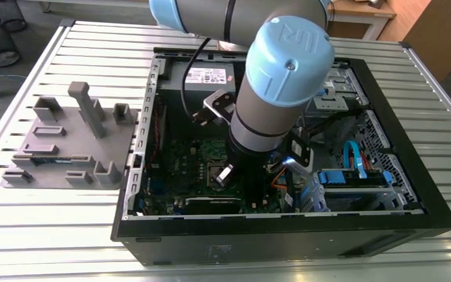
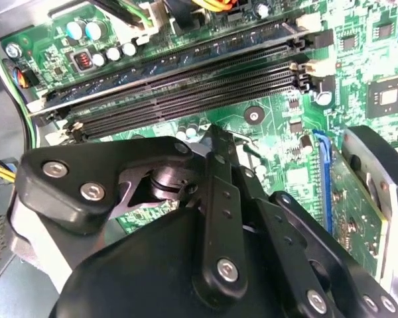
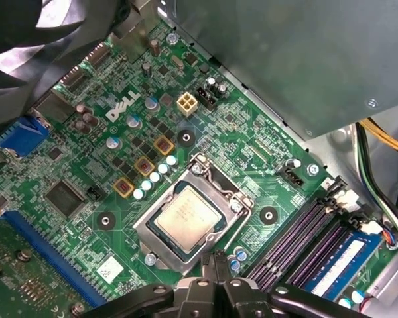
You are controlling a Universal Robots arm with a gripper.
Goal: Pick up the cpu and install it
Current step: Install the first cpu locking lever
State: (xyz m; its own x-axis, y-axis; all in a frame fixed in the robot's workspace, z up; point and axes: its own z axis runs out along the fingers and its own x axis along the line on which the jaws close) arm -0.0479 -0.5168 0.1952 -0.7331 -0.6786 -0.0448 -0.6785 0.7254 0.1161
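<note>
Gripper is down inside the open computer case, fingers pinched together with nothing between them in the first wrist view, tips just beside the edge of the metal socket frame. The cpu lies flat inside that frame on the green motherboard, silver top up, near the fingertips but not gripped. Past the socket are the dark memory slots, one holding a blue-labelled stick. Farther out, at the exterior view's left, a grey fixture tray sits on the slatted table.
</note>
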